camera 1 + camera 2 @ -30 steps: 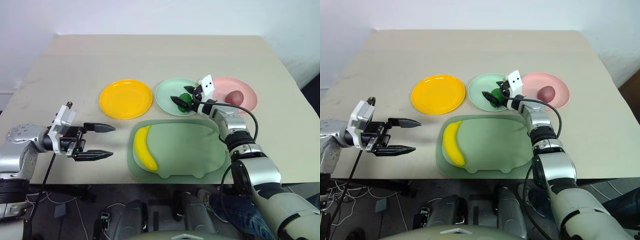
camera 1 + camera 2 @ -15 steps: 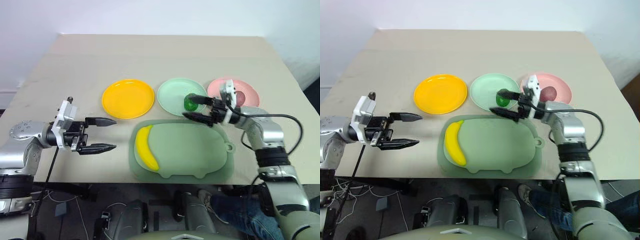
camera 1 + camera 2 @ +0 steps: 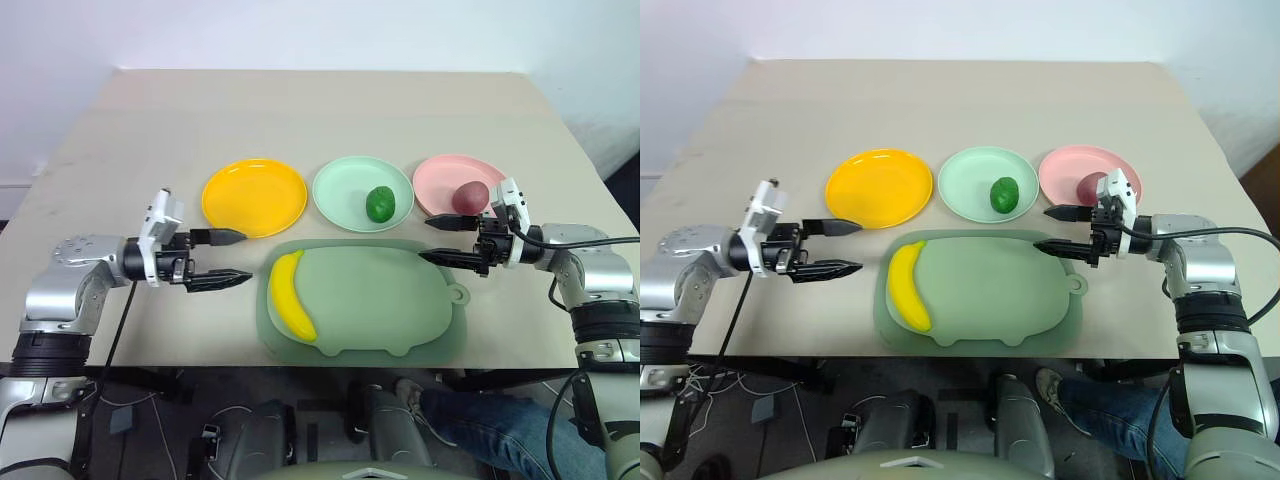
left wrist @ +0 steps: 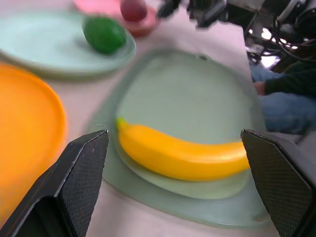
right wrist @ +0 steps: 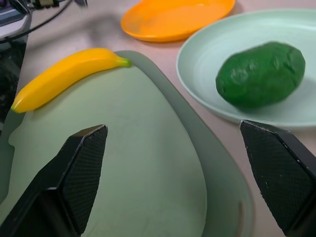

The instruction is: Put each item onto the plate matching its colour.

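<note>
Banana [image 3: 290,296] is sitting on the left edge of the sage-green pig-shaped tray [image 3: 390,300], the last of 3 items waiting for its plate, while the dark-green fruit [image 3: 380,203] is resting on the mint plate [image 3: 340,190] and the maroon fruit [image 3: 469,196] is lying on the pink plate [image 3: 440,175]. Left end effector [image 3: 232,258] is hovering just beside the tray's left rim, its 2 black fingers spread wide with nothing between them, pointing toward the banana. Right end effector [image 3: 438,240] is hanging over the tray's right end near the pink plate, fingers likewise apart and empty. Risk from here, as I'm judging it: the banana is smooth and curved and lying low against the tray's raised lip, so a pinch across the narrow tip could be squirting it sideways, or a lower finger could be catching the rim and dragging the whole tray. The orange-yellow plate [image 3: 254,197] is sitting close behind the left end effector's fingers, bare and ready, but a sloppy lift could be nudging it across the desk [image 3: 320,110]. Nothing is blocking the short path from banana to that plate; the tray's lip is looking like the 1 real obstacle.
</note>
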You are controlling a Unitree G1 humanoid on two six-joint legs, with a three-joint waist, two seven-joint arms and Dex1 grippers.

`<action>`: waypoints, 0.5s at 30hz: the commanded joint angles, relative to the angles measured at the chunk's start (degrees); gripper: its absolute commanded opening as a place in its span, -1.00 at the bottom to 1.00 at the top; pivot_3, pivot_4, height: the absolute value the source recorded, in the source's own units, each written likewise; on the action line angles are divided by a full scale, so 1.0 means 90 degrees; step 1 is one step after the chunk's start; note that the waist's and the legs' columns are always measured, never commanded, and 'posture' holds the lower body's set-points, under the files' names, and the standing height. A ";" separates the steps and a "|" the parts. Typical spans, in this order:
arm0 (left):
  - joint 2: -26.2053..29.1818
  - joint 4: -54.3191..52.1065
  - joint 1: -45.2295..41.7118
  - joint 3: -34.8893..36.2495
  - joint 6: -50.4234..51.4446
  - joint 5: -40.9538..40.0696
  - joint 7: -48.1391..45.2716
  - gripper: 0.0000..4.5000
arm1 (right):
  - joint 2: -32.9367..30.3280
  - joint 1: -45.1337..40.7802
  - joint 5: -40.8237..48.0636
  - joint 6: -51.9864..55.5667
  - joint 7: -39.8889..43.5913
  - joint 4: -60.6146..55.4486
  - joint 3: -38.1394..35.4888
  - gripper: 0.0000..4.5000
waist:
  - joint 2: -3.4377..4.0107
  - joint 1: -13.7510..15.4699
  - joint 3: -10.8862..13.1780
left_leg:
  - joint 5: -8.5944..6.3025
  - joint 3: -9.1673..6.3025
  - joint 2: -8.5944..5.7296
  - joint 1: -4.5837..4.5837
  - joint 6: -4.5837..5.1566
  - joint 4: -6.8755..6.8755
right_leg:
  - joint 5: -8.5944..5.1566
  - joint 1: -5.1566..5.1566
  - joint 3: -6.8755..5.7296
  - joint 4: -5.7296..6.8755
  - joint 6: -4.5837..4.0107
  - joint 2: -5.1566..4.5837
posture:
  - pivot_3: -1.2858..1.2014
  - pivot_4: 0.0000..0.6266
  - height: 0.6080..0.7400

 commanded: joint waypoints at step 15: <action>-0.0530 -0.2155 -0.0349 -0.0855 0.2523 0.0152 0.2496 1.00 | 0.0122 -0.0137 0.0242 0.0130 -0.0038 -0.0263 -0.0292 0.99 | -0.0002 0.0009 0.0000 | 0.0005 -0.0020 -0.0002 0.0001 -0.0010 0.0001 | 0.0000 0.0001 0.0004 0.0002 0.0000 0.0000 | 0.03 -0.52 1.00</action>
